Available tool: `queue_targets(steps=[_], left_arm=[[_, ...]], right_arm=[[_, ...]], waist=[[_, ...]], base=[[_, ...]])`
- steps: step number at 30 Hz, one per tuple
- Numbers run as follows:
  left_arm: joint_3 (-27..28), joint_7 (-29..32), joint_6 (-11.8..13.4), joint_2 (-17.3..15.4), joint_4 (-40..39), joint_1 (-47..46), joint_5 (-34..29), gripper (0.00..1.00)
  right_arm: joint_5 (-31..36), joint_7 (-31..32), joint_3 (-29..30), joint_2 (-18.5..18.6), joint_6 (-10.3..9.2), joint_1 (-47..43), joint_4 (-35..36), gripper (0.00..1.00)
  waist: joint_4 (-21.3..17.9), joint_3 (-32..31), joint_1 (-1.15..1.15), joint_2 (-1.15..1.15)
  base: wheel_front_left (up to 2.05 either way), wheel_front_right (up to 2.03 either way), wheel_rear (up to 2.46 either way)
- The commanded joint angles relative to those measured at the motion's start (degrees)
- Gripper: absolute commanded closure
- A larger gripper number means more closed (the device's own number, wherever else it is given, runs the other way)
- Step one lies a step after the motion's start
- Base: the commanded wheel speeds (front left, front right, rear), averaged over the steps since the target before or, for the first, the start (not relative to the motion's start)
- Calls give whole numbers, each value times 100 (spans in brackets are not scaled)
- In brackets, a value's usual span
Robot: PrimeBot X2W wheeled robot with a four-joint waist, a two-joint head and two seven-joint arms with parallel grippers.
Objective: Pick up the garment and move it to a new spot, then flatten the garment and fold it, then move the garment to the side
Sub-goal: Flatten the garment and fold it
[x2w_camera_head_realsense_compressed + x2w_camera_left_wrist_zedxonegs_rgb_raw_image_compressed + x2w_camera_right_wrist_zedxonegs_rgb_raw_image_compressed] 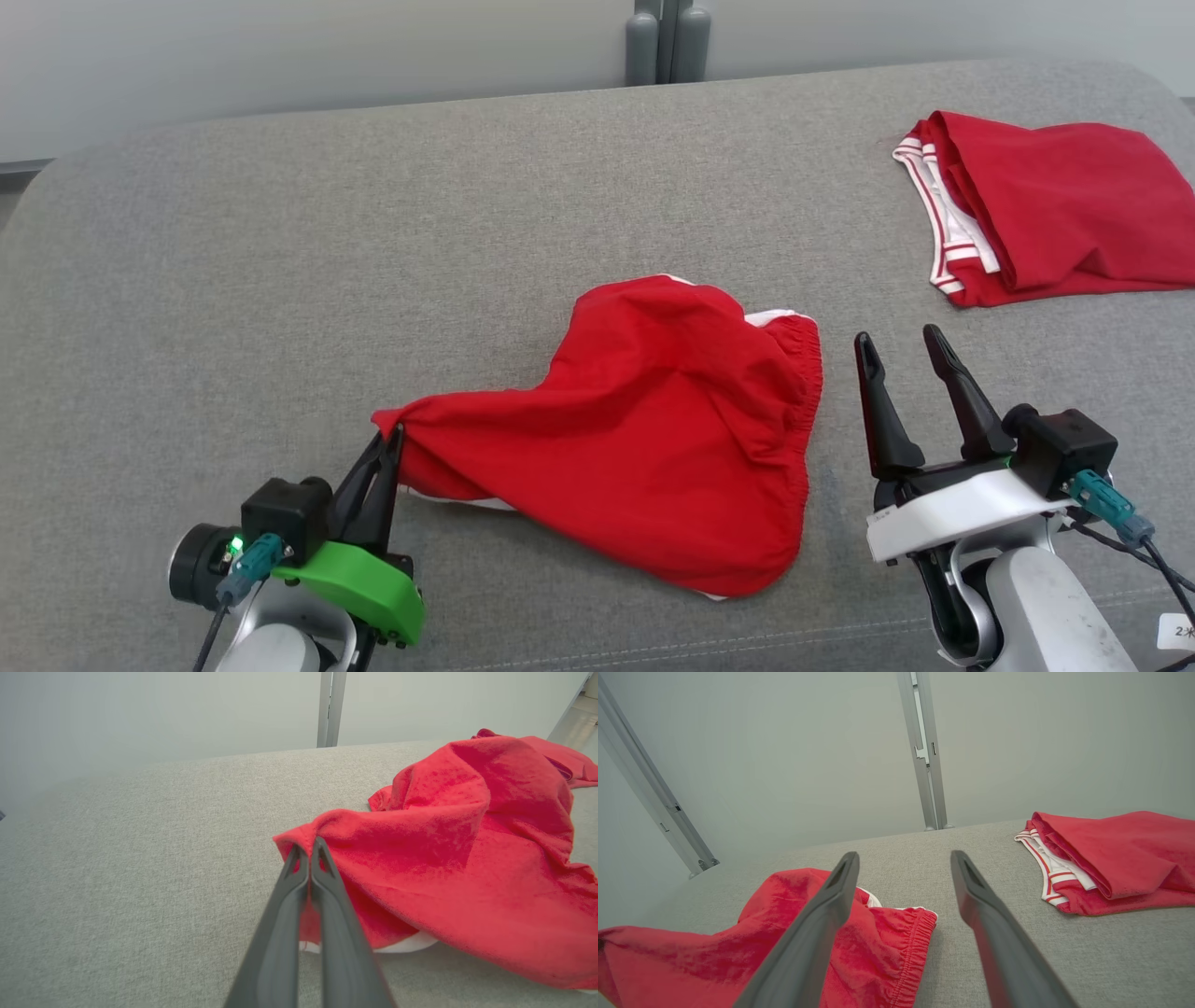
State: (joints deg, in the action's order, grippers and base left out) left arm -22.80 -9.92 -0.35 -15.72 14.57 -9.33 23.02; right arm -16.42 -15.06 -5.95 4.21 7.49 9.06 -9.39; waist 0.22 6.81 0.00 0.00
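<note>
Grey tabletop [280, 280] carries it all; red shorts [653, 429] lie crumpled mid-tabletop, one corner drawn out to the L; 2nd red garment [1055, 210] sits folded far R, well apart, prob. already done; L hand [390, 443] is clamped tight on that corner, likely to lift the shorts to a new spot; R hand [898, 338] hovers just beside the waistband, fingers spread wide, holding nothing, prob. ready for the other side

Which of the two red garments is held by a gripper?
The crumpled garment in the middle: the left gripper pinches its corner. The folded garment at the far right lies untouched.
</note>
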Motion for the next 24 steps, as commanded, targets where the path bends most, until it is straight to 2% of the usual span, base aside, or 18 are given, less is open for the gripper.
queue_targets(steps=[1, 15, 21, 22, 23, 24], left_arm=[[23, -53, -26, -23, 59, -128, 26, 100], [23, -483, -445, 117, 1958, -1094, 8, 100], [75, -530, -559, 207, 2402, -1403, -88, 100], [121, -531, -563, 215, 2402, -1426, -123, 88], [163, -528, -567, 224, 2385, -1428, -178, 67], [226, -528, -548, 253, 2335, -1414, -214, 2]], right_arm=[[27, -15, 4, 3, 0, 72, -30, 0], [-50, -15, -86, 61, 0, 329, -489, 0], [-38, -15, -124, 67, 0, 382, -562, 0], [-32, -14, -131, 63, 0, 393, -571, 0], [-27, -14, -136, 59, 0, 403, -579, 0], [-23, -15, -138, 56, 0, 409, -585, 0]], waist=[[-81, 44, 0, 0], [-333, 150, 0, 0], [-361, 176, 0, 0], [-361, 183, 0, 0], [-360, 190, 0, 0], [-356, 194, 0, 0]], base=[[0, 0, 0], [0, 0, 0], [0, 0, 0], [0, 0, 0], [0, 0, 0], [0, 0, 0]])
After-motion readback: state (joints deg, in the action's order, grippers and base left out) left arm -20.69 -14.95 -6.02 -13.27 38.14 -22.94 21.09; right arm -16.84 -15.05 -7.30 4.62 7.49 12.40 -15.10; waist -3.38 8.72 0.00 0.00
